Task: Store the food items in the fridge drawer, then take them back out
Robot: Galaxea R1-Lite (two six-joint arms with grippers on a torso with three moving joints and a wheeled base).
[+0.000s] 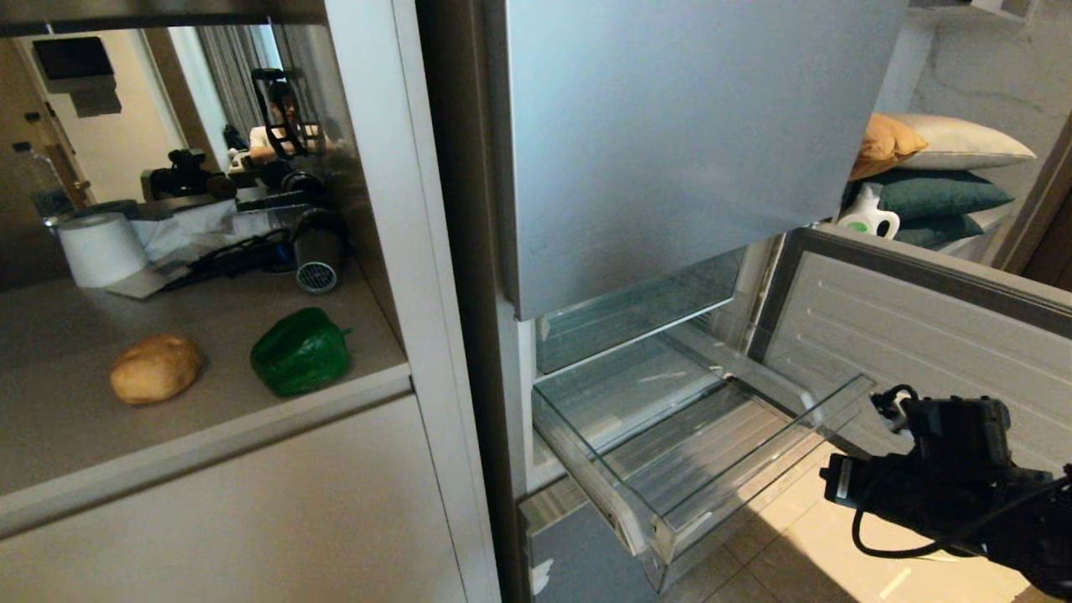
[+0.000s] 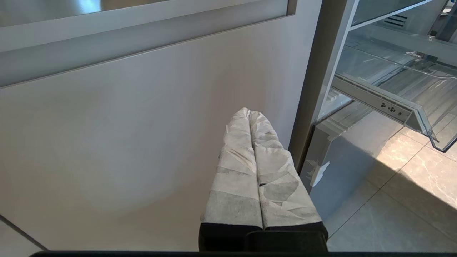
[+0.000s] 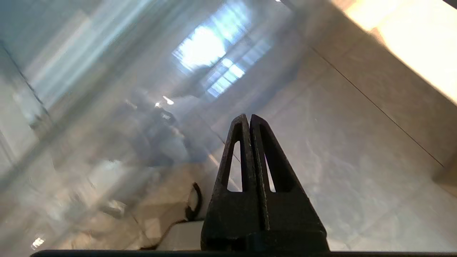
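A tan-brown potato and a glossy dark green bell pepper lie side by side, a small gap between them, on a pale worktop to the left of the blue-grey fridge. The pepper is the one nearer the fridge. Behind them on the worktop stand a roll of white paper and a jumble of dark cables and gear.

The fridge drawer, a see-through bin with a pale rail, is pulled out from the fridge's middle section and holds nothing. To the right of the drawer the white inner face of the open fridge door swings outward. Past that door, cushions are stacked and a white bottle stands beside them.

The head view shows only the right arm, low on the right of the drawer, above the tiled floor; its tool tip is in that picture. The right wrist view shows the right tool, its dark fingers pressed together and holding nothing, pointing down at the blurred floor.

The left wrist view alone shows the left tool: its pale, cloth-wrapped fingers are closed flat against each other, empty, held in front of the white cabinet panel below the worktop, left of the fridge. That view also catches the drawer's rail from above.
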